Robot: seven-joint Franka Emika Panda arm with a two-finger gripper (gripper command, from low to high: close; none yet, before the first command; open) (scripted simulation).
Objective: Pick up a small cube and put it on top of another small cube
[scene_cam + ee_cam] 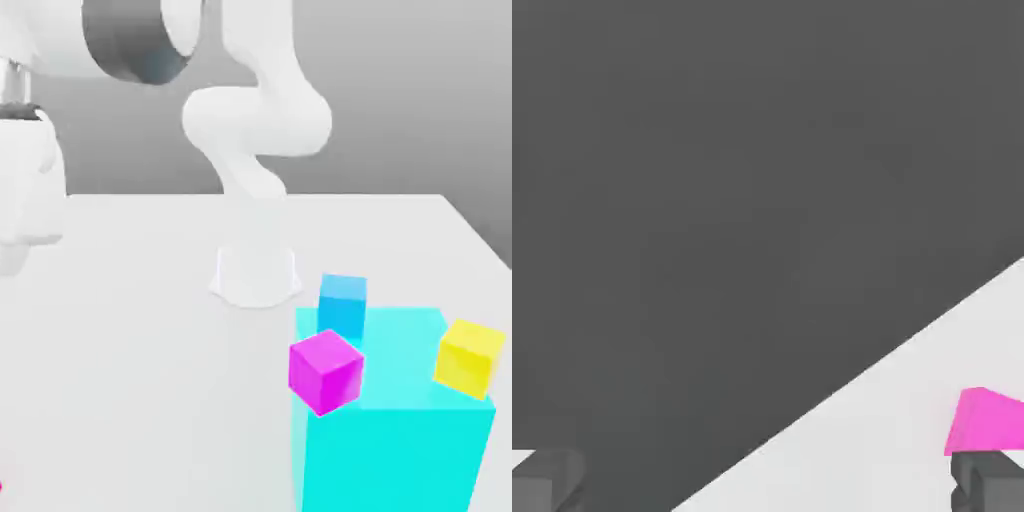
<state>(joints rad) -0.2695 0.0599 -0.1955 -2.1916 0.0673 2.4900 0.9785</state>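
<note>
Fingers (pixel 768 482) were spread, nothing between them. Pink block (pixel 987 420) sat on the counter (pixel 842 460), off to one finger's side rather than between the pair. I judged a sideways shift had to precede any descent.

Setting: a simulated robotics test scene, rendered rather than filmed
Robot: a white jointed arm (pixel 255 130) rising from a round base (pixel 256 277) on the surface
Surface: a plain, pale tabletop (pixel 170 350) with straight edges
Backdrop: a smooth grey gradient (pixel 380 100)
Props: a cyan block (pixel 395 460) with blue (pixel 342 305), magenta (pixel 326 372) and yellow cubes (pixel 469 358), all flatly coloured
</note>
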